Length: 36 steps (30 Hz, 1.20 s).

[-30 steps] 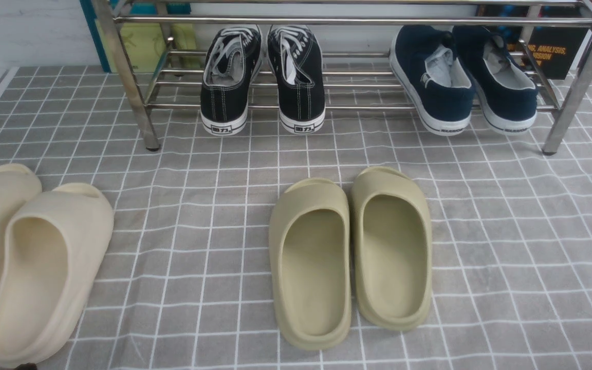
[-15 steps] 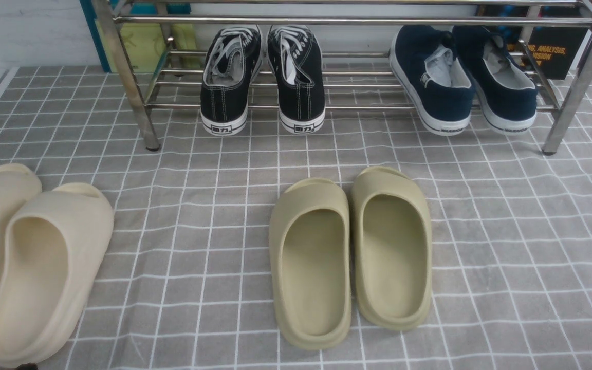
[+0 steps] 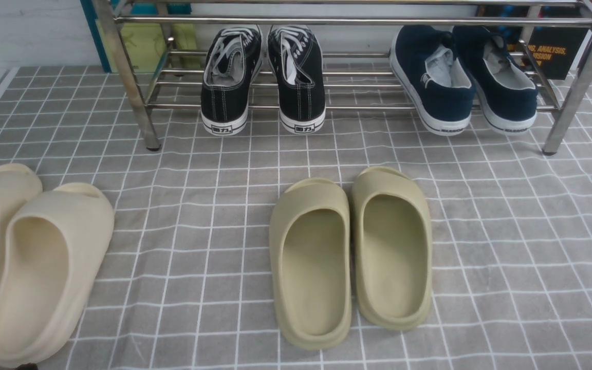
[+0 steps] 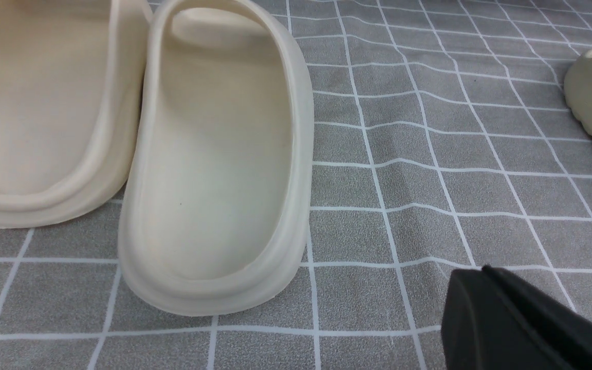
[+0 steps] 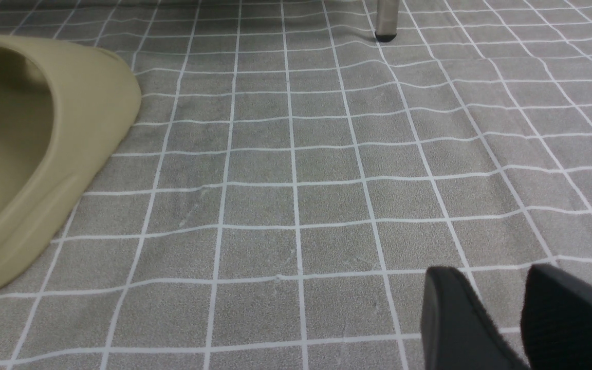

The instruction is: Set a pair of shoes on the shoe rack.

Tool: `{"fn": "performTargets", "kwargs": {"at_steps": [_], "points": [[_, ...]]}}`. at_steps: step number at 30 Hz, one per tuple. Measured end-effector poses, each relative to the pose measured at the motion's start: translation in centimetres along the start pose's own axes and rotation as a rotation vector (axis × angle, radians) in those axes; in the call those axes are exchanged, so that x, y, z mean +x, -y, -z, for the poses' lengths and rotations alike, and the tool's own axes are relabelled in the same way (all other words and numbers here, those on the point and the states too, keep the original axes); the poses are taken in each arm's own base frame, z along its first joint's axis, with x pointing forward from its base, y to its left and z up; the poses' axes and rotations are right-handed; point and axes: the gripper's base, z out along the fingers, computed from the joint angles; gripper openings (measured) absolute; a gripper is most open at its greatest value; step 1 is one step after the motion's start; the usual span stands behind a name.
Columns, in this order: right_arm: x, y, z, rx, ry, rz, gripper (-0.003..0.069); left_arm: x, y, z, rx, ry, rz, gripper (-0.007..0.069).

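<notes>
The two black canvas sneakers, left and right, stand side by side on the lower shelf of the silver shoe rack, heels toward me and overhanging the front bar. Neither gripper touches them. My left gripper is shut and empty, low over the checked cloth beside a cream slide. My right gripper is open with a small gap and empty, over bare cloth to the right of an olive slide. One rack leg shows in the right wrist view.
Navy slip-on sneakers sit on the rack's right half. The olive slides lie mid-cloth. The cream slides lie at front left. Books and a box stand behind the rack.
</notes>
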Motion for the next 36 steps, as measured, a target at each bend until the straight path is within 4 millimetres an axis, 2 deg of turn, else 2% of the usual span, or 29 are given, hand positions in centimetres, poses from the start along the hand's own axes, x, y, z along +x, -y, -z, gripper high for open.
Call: {"fn": "performTargets", "kwargs": {"at_steps": [36], "points": [[0.00, 0.00, 0.00, 0.000, 0.000, 0.000, 0.0239, 0.00, 0.01, 0.00, 0.001, 0.000, 0.003, 0.0006]]}}
